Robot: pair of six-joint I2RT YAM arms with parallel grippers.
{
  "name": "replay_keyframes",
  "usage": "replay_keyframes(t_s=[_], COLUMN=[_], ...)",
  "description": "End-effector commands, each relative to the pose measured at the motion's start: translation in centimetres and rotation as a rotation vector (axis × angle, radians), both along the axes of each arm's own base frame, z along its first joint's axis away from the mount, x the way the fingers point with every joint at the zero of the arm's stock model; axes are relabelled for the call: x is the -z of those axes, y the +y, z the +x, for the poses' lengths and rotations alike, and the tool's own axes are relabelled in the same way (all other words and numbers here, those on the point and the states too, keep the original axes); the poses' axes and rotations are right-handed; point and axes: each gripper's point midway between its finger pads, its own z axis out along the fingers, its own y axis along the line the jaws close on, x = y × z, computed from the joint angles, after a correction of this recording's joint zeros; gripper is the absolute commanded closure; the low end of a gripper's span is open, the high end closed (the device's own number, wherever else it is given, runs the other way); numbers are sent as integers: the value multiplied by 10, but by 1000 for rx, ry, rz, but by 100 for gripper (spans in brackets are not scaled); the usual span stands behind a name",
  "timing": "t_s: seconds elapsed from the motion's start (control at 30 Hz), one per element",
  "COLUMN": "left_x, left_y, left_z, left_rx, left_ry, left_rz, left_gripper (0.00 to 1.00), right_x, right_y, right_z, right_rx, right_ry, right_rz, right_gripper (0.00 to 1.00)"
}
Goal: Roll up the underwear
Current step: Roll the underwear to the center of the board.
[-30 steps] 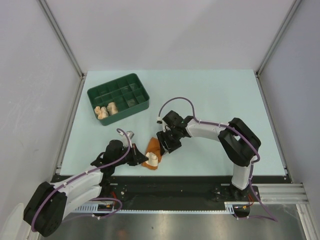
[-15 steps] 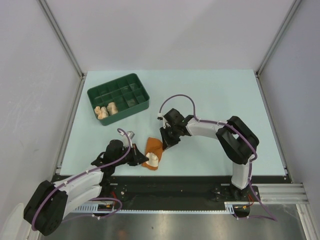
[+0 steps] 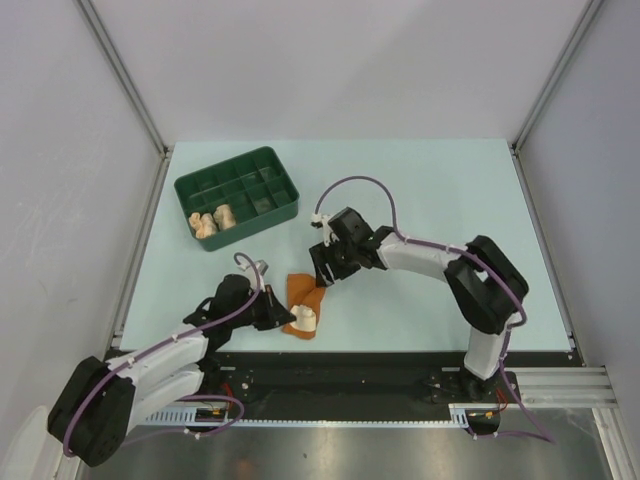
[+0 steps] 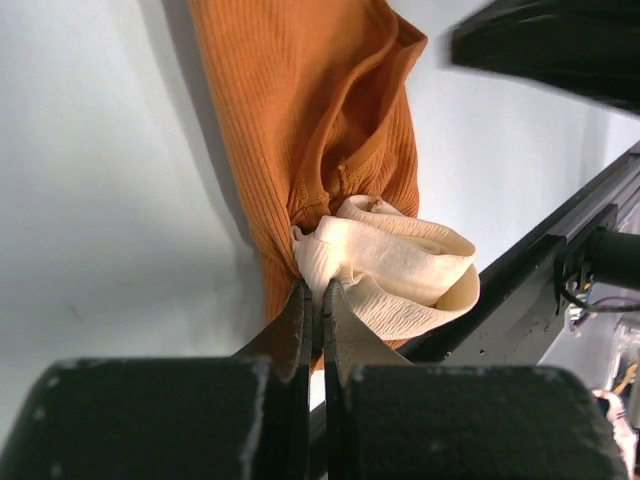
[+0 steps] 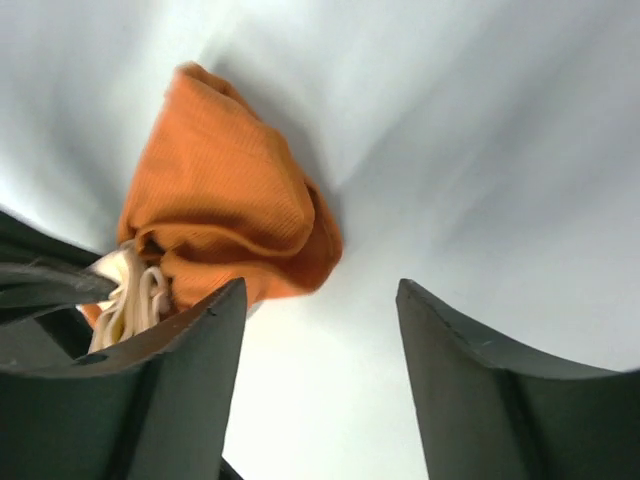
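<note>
From where I stand, most of the job looks done. Two pale bundles [image 3: 204,224] sit rolled in neighbouring compartments at the near-left corner of the green tray [image 3: 224,165]; from this far I cannot say which is the peach one and which the cream.

The rust-orange garment [image 3: 302,293] is the one in hand. It lies on the table [image 3: 430,190] close to the near edge, between the two arms and well apart from the tray. Its near end is already curled into a small coil of cream edging [image 4: 390,265], while the far part lies loose and bunched, so I judge the roll barely begun. What is left, as I see it, is to wind up the rest of the orange cloth and perhaps carry it to a free compartment.

The left gripper [image 3: 283,318] has its jaws pressed together, pinching the cream edging at the coil. The right gripper [image 3: 322,272] hangs over the far end of the garment with its jaws spread, and the wrist view shows nothing between them.

I can read no brand, label or writing anywhere, neither on the cloth nor the tray nor the arms
</note>
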Motion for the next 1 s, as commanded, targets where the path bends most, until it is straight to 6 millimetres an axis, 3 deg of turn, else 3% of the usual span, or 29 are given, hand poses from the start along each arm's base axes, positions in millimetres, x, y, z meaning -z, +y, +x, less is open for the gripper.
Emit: replay_keyframes(t_s=[0.0, 0.13, 0.17, 0.23, 0.3, 0.43, 0.6, 0.8, 0.97], left_x=[38, 39, 39, 39, 40, 41, 41, 40, 39], left_y=[26, 23, 24, 26, 27, 29, 29, 28, 30], left_z=[-32, -35, -35, -36, -37, -41, -42, -41, -39], left_rx=[-87, -119, -124, -131, -136, -127, -119, -115, -121], left_ry=[240, 284, 290, 298, 305, 323, 332, 337, 332], left_rz=[141, 112, 112, 124, 128, 131, 118, 106, 102], left_gripper=[100, 100, 100, 100, 100, 100, 100, 100, 100], right_x=[-97, -127, -121, -132, -124, -105, -88, -52, -31], right_y=[5, 19, 21, 36, 47, 63, 78, 80, 84], right_z=[17, -15, -27, -57, -88, -117, -133, -143, -139], right_rx=[-94, -207, -240, -320, -397, -484, -558, -615, -610], right_ry=[-347, -460, -461, -506, -500, -496, -493, -449, -462], right_rz=[59, 127, 130, 191, 210, 213, 224, 165, 121], right_gripper=[31, 28, 28, 28, 28, 28, 29, 29, 30])
